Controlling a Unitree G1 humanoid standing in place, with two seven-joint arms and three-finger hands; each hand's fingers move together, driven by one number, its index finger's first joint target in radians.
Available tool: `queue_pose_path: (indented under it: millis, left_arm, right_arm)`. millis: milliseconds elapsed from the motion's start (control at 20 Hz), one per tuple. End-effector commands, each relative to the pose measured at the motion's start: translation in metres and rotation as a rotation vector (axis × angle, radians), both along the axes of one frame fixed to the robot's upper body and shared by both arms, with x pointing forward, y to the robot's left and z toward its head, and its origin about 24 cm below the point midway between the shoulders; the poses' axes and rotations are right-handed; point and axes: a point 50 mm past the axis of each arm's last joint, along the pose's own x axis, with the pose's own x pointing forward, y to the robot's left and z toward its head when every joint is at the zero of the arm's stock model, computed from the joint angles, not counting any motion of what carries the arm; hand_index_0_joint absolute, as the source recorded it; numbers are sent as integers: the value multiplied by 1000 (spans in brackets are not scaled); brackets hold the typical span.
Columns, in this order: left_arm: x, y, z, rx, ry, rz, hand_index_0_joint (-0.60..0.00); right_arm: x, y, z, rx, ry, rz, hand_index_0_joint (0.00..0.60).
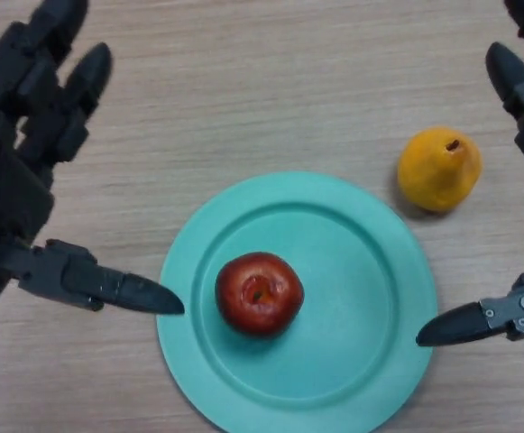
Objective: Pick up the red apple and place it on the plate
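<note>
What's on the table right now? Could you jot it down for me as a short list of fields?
surface: wooden table
plate: teal, round, near the front edge of the view
red apple: resting on the plate, left of its middle, stem dimple up
yellow pear: on the table just past the plate's right rim
left hand: open, left of the plate, holding nothing
right hand: open, at the plate's right rim, holding nothing
task state: apple already on the plate
</note>
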Motion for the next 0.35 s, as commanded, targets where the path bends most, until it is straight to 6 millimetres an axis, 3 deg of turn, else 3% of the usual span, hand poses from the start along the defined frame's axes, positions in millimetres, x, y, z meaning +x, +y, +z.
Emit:
queue_pose_path:
  millis: [50, 350]
  left_arm:
    - [-13, 19, 29, 41, -166, 108, 0]
    - [-14, 24, 31, 26, -176, 122, 0]
  right_arm:
    - [-11, -2, 23, 19, -168, -2, 0]
    - [-9, -2, 23, 13, -148, 2, 0]
